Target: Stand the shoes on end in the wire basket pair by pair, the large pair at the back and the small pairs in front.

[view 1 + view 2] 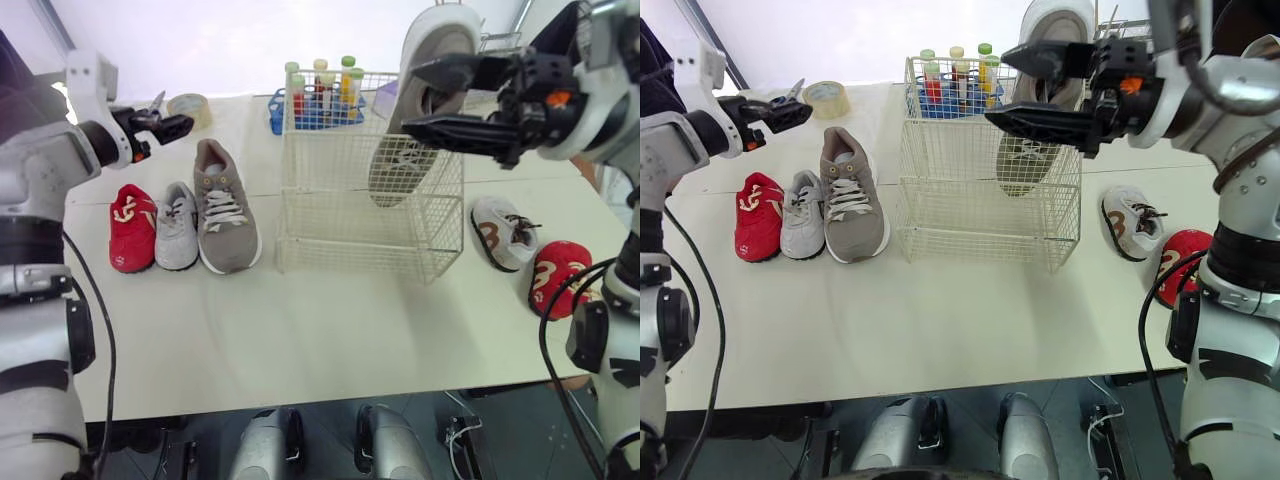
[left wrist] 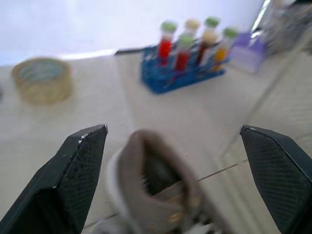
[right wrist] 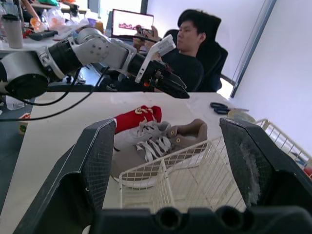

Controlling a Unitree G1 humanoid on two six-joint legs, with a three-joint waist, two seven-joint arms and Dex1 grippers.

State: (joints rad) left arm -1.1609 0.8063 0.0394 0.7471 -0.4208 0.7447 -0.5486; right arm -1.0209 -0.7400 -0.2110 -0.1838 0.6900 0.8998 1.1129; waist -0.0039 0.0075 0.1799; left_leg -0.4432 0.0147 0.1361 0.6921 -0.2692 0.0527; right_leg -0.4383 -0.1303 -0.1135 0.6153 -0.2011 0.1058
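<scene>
One large grey shoe [image 1: 425,60] stands on end, heel up, inside the white wire basket [image 1: 360,235] at its right side. My right gripper [image 1: 410,97] hovers open in front of this shoe, above the basket rim, with nothing between its fingers. The other large grey shoe [image 1: 225,210] lies flat left of the basket, beside a small grey shoe [image 1: 177,228] and a small red shoe [image 1: 132,228]. A small white shoe [image 1: 505,232] and a second red shoe [image 1: 558,278] lie right of the basket. My left gripper [image 1: 180,125] is open, held above the heel [image 2: 156,185] of the flat large shoe.
A blue rack of coloured tubes [image 1: 315,100] stands just behind the basket. A tape roll [image 1: 190,105] and scissors [image 3: 229,107] lie at the back left. A seated person [image 3: 190,53] is beyond the table's left side. The table's front half is bare.
</scene>
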